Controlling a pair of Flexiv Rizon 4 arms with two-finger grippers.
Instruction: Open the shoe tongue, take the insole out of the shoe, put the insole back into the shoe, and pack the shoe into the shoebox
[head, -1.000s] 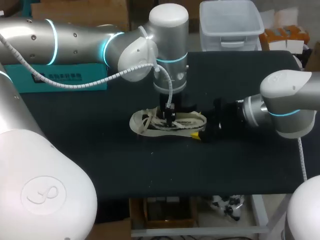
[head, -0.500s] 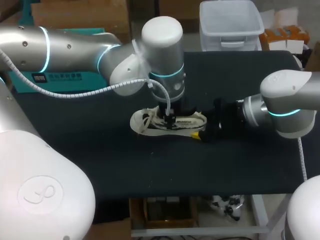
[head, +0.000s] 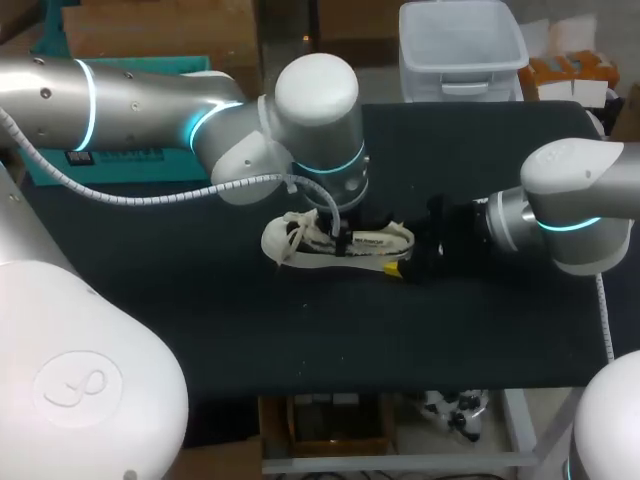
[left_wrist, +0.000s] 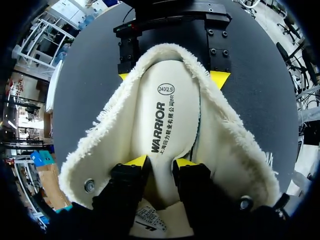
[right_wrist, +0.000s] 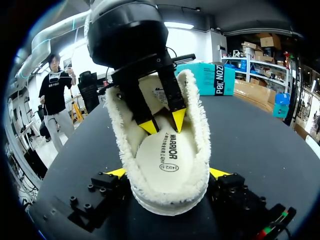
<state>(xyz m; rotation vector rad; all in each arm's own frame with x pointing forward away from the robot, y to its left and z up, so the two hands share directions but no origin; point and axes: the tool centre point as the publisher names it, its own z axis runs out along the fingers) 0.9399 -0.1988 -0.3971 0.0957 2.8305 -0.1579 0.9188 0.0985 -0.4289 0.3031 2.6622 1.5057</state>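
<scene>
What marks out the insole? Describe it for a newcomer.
On the black table, at its middle, lies a fleece-lined shoe, heel in the right gripper. Inside it lies the insole: smooth, cream, with dark print, unlike the fluffy lining around it.

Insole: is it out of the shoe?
No, the insole lies flat inside the fleece-lined shoe, beneath the left tool.

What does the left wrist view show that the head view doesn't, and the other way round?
Only the left wrist view: the left hand, its yellow tips pinching the insole, and the fleecy lining. Only the head view: the teal shoebox behind the left arm, and the laces. Both: the shoe on the black table, its heel held by the right hand.
</scene>
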